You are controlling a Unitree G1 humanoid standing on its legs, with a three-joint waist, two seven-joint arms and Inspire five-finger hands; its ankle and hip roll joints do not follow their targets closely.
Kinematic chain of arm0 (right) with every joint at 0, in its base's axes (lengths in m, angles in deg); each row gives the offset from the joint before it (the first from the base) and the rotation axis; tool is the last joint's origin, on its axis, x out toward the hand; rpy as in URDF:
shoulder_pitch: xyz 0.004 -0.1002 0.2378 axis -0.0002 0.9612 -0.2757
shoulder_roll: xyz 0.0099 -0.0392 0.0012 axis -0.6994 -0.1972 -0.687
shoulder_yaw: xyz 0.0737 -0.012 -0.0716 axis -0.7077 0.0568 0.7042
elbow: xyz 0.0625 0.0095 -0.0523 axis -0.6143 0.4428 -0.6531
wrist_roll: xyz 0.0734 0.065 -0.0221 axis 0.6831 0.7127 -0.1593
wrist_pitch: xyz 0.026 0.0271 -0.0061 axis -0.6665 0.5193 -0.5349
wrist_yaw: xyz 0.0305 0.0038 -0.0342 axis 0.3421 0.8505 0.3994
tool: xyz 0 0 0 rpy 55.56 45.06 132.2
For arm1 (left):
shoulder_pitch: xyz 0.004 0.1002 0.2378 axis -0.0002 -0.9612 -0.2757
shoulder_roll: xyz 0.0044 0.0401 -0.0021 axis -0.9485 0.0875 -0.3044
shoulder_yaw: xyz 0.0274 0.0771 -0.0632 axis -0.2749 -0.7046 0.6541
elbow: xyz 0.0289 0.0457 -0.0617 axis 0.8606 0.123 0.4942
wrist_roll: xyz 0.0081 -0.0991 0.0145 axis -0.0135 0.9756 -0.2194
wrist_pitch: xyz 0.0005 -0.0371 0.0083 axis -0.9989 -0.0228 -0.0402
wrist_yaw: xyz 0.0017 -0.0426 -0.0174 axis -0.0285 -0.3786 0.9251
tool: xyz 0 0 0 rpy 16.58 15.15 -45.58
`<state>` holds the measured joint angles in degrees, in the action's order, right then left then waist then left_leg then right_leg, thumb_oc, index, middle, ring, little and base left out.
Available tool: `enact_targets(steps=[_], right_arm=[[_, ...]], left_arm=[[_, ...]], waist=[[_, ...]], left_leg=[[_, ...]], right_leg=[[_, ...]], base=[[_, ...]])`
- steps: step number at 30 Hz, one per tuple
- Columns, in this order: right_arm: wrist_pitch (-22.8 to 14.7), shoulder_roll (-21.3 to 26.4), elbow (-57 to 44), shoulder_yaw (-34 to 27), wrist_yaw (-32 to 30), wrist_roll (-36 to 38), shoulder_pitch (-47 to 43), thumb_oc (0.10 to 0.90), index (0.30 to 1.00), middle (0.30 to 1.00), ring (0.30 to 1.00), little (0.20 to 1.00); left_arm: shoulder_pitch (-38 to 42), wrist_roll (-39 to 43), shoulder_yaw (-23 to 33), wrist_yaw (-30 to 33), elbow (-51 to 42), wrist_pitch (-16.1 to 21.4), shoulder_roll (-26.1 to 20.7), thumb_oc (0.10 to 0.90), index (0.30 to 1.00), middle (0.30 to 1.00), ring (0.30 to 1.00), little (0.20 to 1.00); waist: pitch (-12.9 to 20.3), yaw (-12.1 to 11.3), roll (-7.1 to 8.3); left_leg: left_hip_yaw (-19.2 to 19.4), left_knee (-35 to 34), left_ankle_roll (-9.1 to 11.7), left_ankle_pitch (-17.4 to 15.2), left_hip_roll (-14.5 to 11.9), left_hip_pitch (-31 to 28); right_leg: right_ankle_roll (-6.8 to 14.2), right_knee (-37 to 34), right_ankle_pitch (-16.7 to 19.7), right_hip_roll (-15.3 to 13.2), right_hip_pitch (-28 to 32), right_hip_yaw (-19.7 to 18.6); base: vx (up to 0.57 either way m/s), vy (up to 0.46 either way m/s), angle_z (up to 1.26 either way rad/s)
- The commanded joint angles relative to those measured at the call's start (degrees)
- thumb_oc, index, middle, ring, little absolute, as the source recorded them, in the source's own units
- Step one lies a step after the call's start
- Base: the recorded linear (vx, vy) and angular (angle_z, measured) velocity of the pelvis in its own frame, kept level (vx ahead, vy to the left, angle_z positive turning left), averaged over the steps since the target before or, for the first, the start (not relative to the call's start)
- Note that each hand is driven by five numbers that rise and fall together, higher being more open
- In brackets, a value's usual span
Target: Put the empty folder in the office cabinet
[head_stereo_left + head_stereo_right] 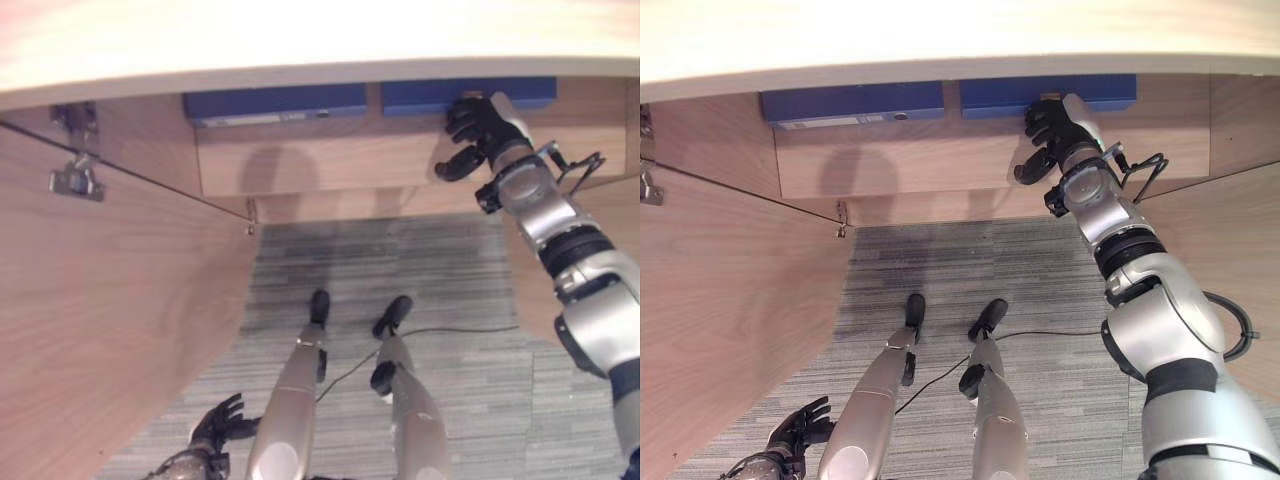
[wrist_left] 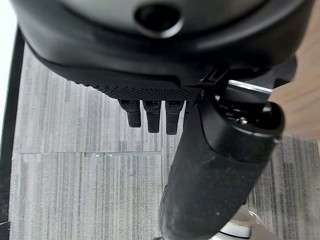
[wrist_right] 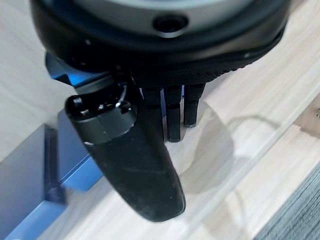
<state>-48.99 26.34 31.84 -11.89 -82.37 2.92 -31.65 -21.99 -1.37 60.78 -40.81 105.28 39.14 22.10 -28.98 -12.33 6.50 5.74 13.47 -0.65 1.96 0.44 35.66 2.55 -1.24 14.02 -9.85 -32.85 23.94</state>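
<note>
While the right robot hand (image 1: 1055, 135) reached up toward one o'clock, its fingers (image 3: 172, 112) were straight and loose, tips near the blue folder (image 1: 1040, 94). That folder, flat and dark blue, lay on the cabinet shelf (image 1: 930, 160), beside a second blue folder (image 1: 850, 104). The left robot hand (image 1: 218, 425) hung at seven o'clock, fingers spread, over the grey carpet (image 1: 420, 300).

Even, soft indoor light, fairly bright. The cabinet top (image 1: 300, 45) is washed out to near white glare along the upper edge. A soft round shadow falls on the cabinet shelf (image 1: 300, 165) below the blue folders (image 1: 275, 102). Straight edges bow toward the eye views' borders. In the wrist views the right hand (image 3: 150, 150) and the left hand (image 2: 210, 175) are close and soft, slightly out of focus.
</note>
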Motion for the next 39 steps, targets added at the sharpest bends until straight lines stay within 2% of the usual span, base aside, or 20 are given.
enact_targets(steps=[1, 4, 6, 8, 9, 11, 13, 16, 18, 20, 22, 24, 25, 28, 29, 30, 31, 35, 36, 39], right_arm=[[2.83, 1.92, 5.98, 4.25, 0.90, 0.70, -3.34, 0.800, 0.900, 0.900, 0.900, 0.900], [3.69, 1.22, 8.62, 7.45, -0.11, -5.15, -5.35, 0.800, 0.900, 0.900, 0.900, 0.900], [4.06, 1.09, 7.34, 9.93, -3.11, -12.72, -6.48, 0.800, 0.900, 0.900, 0.900, 0.900], [4.49, 1.28, 6.21, 10.51, -4.48, -15.24, -6.75, 0.800, 0.900, 0.900, 0.900, 0.900], [4.87, 1.92, 4.43, 11.19, -6.59, -20.28, -6.65, 0.800, 0.900, 0.900, 0.900, 0.900], [4.96, 2.43, 4.16, 10.59, -7.28, -20.45, -6.14, 0.800, 0.900, 0.900, 0.900, 0.900], [4.64, 2.70, 4.21, 9.31, -6.90, -17.02, -5.52, 0.800, 0.900, 0.900, 0.900, 0.900], [3.93, 1.13, 3.07, 8.59, -3.48, -12.42, -3.71, 0.800, 0.900, 0.900, 0.900, 0.900], [3.87, -1.94, 2.94, 7.67, -1.31, -11.71, 0.36, 0.800, 0.900, 0.900, 0.900, 0.900], [3.96, -2.66, 3.25, 7.02, -0.93, -11.76, 1.80, 0.800, 0.900, 0.900, 0.900, 0.900], [4.43, -6.51, 5.49, 3.57, 0.72, -11.29, 7.30, 0.800, 0.900, 0.900, 0.900, 0.900], [4.52, -8.07, 6.51, 2.31, 1.23, -11.51, 9.32, 0.800, 0.900, 0.900, 0.900, 0.900], [4.93, -10.71, 8.01, 0.56, 2.13, -12.60, 12.85, 0.800, 0.900, 0.900, 0.900, 0.900], [5.04, -13.35, 9.38, -1.38, 2.92, -13.30, 16.90, 0.800, 0.900, 0.900, 0.900, 0.900], [5.14, -14.36, 9.72, -2.07, 3.75, -13.92, 19.25, 0.800, 0.900, 0.900, 0.900, 0.900], [5.40, -15.59, 9.76, -2.29, 5.83, -15.37, 22.96, 0.800, 0.900, 0.900, 0.900, 0.900], [5.40, -15.58, 9.74, -2.29, 5.83, -15.38, 22.99, 0.800, 0.900, 0.900, 0.900, 0.900], [5.66, -17.97, 10.19, -3.24, 10.52, -17.01, 31.75, 0.800, 0.900, 0.900, 0.900, 0.900], [5.68, -18.70, 10.58, -4.09, 11.64, -18.00, 35.38, 0.800, 0.900, 0.900, 0.900, 0.900], [5.58, -19.08, 10.52, -4.60, 12.70, -19.08, 38.97, 0.800, 0.900, 0.900, 0.900, 0.900]], left_arm=[[-7.71, 1.22, -2.41, 1.20, -0.23, -0.42, -3.68, 0.800, 0.900, 0.900, 0.900, 0.900], [-7.71, 1.12, -3.00, 1.59, -1.53, -0.17, -4.05, 0.800, 0.900, 0.900, 0.900, 0.900], [-7.67, 1.20, -3.06, 2.56, -3.59, 0.29, -3.72, 0.800, 0.900, 0.900, 0.900, 0.900], [-7.90, 1.04, -2.92, 2.88, -4.08, 0.44, -3.53, 0.800, 0.900, 0.900, 0.900, 0.900], [-7.79, 1.09, -2.60, 3.39, -4.61, 0.63, -3.21, 0.800, 0.900, 0.900, 0.900, 0.900], [-7.44, 1.05, -2.68, 3.57, -4.49, 0.64, -3.03, 0.800, 0.900, 0.900, 0.900, 0.900], [-6.53, 0.87, -2.59, 3.70, -3.54, 0.69, -3.09, 0.800, 0.900, 0.900, 0.900, 0.900], [-4.94, 0.39, -1.88, 3.49, -0.30, 0.26, -3.13, 0.800, 0.900, 0.900, 0.900, 0.900], [-4.21, -0.37, -1.27, 3.29, 2.80, -0.10, -2.26, 0.800, 0.900, 0.900, 0.900, 0.900], [-4.24, -0.58, -1.15, 3.24, 3.53, -0.21, -2.09, 0.800, 0.900, 0.900, 0.900, 0.900], [-3.90, -1.87, -0.44, 2.95, 6.36, -0.92, -1.72, 0.800, 0.900, 0.900, 0.900, 0.900], [-3.75, -2.52, -0.22, 2.71, 7.35, -1.28, -1.50, 0.800, 0.900, 0.900, 0.900, 0.900], [-3.35, -3.65, 0.20, 2.34, 9.50, -1.80, -0.94, 0.800, 0.900, 0.900, 0.900, 0.900], [-2.36, -5.01, 0.55, 2.17, 12.37, -2.22, 0.11, 0.800, 0.900, 0.900, 0.900, 0.900], [-1.61, -5.82, 0.70, 2.04, 13.76, -2.58, 0.75, 0.800, 0.900, 0.900, 0.900, 0.900], [-0.99, -8.37, 1.32, 1.69, 16.14, -3.16, 1.46, 0.800, 0.900, 0.900, 0.900, 0.900], [-1.00, -8.38, 1.31, 1.69, 16.14, -3.15, 1.46, 0.800, 0.900, 0.900, 0.900, 0.900], [-0.09, -13.13, 1.99, 0.78, 19.31, -4.17, 3.16, 0.800, 0.900, 0.900, 0.900, 0.900], [0.27, -14.75, 2.77, 0.35, 20.20, -4.61, 3.65, 0.800, 0.900, 0.900, 0.900, 0.900], [0.34, -16.70, 3.15, 0.01, 20.85, -4.97, 3.90, 0.800, 0.900, 0.900, 0.900, 0.900]], waist=[[-0.81, -1.47, -3.09], [-0.81, -1.85, -3.36], [-0.81, -1.71, -3.62], [-0.81, -1.53, -3.58], [-0.81, -1.37, -3.49], [-0.81, -1.37, -3.44], [-0.80, -1.34, -3.23], [-0.75, -1.11, -2.42], [0.34, -0.91, -1.79], [0.86, -0.95, -1.66], [3.20, -0.98, -1.53], [4.13, -1.13, -1.53], [6.00, -1.19, -1.60], [7.74, -1.29, -1.89], [8.35, -1.13, -1.90], [10.11, -0.99, -2.17], [10.10, -0.97, -2.19], [13.51, -0.48, -3.12], [15.31, -0.40, -3.45], [17.22, -0.14, -3.27]], left_leg=[[-2.64, -6.35, 2.25, 0.28, -0.07, -1.81], [-2.77, -6.72, 2.39, 0.67, -0.03, -1.23], [-2.86, -6.92, 2.42, 0.76, 0.00, -1.02], [-2.77, -6.89, 2.43, 0.69, 0.06, -1.07], [-2.68, -6.97, 2.45, 0.68, 0.16, -1.18], [-2.70, -7.04, 2.50, 0.70, 0.21, -1.37], [-2.66, -7.26, 2.58, 0.82, 0.22, -1.89], [-2.27, -8.06, 2.74, 1.14, 0.15, -3.91], [-2.08, -9.35, 2.79, 1.46, 0.10, -6.40], [-2.06, -9.93, 2.80, 1.59, 0.14, -7.17], [-2.08, -12.30, 2.91, 2.26, 0.13, -10.15], [-2.12, -13.40, 2.95, 2.63, 0.21, -11.49], [-2.25, -14.83, 2.87, 2.98, 0.28, -13.31], [-2.44, -16.19, 2.76, 3.34, 0.38, -15.46], [-2.28, -16.38, 2.33, 4.83, 0.85, -15.63], [-2.76, -17.51, 2.26, 4.67, 0.80, -17.56], [-2.79, -17.52, 2.26, 4.66, 0.80, -17.59], [-3.59, -17.44, 1.54, 3.36, 1.62, -21.86], [-3.95, -17.35, 1.06, 2.42, 2.19, -24.17], [-4.20, -17.22, 0.77, 1.52, 2.47, -26.28]], right_leg=[[6.47, 3.67, -3.66, -3.26, 2.78, -1.02], [6.69, 2.97, -3.24, -3.03, 2.29, -0.95], [6.81, 2.58, -2.98, -2.92, 1.94, -1.19], [6.88, 2.50, -2.93, -2.86, 1.98, -1.24], [7.01, 2.30, -2.76, -2.81, 2.10, -1.31], [7.11, 2.05, -2.61, -2.77, 2.33, -1.30], [7.24, 1.62, -2.37, -2.62, 2.82, -1.37], [7.23, 1.11, -2.18, -2.34, 4.49, -1.66], [7.19, 0.40, -2.06, -2.06, 6.62, -1.86], [7.20, 0.08, -2.06, -1.97, 7.29, -1.80], [7.38, -1.04, -2.15, -1.57, 9.91, -1.55], [7.50, -1.44, -2.22, -1.36, 11.01, -1.35], [7.61, -1.94, -2.53, -1.38, 12.74, -1.19], [7.76, -2.11, -3.00, -1.67, 14.77, -1.17], [7.32, -1.83, -2.51, -2.51, 15.20, -0.53], [7.38, -1.57, -3.33, -3.18, 16.90, -0.27], [7.39, -1.57, -3.34, -3.18, 16.95, -0.24], [7.60, 0.73, -5.33, -5.62, 21.09, 0.30], [7.87, 1.92, -6.20, -6.87, 23.34, 0.84], [8.08, 2.42, -6.75, -7.46, 25.46, 1.25]], base=[[0.00, 0.000, 0.00], [0.01, 0.005, 0.06], [0.00, 0.031, 0.09], [0.00, 0.000, 0.00], [0.00, 0.000, 0.00], [0.00, 0.000, 0.00], [0.00, 0.000, 0.00], [0.00, 0.000, 0.00], [0.00, 0.000, 0.00], [0.02, 0.000, -0.02], [0.05, 0.000, -0.04], [0.06, 0.003, -0.01], [0.07, 0.007, 0.00], [0.03, 0.022, 0.00], [0.03, 0.053, 0.07], [0.00, 0.044, 0.12], [0.10, 0.032, 0.11], [0.13, 0.055, 0.09], [0.14, 0.052, 0.21], [0.14, 0.025, 0.08]])
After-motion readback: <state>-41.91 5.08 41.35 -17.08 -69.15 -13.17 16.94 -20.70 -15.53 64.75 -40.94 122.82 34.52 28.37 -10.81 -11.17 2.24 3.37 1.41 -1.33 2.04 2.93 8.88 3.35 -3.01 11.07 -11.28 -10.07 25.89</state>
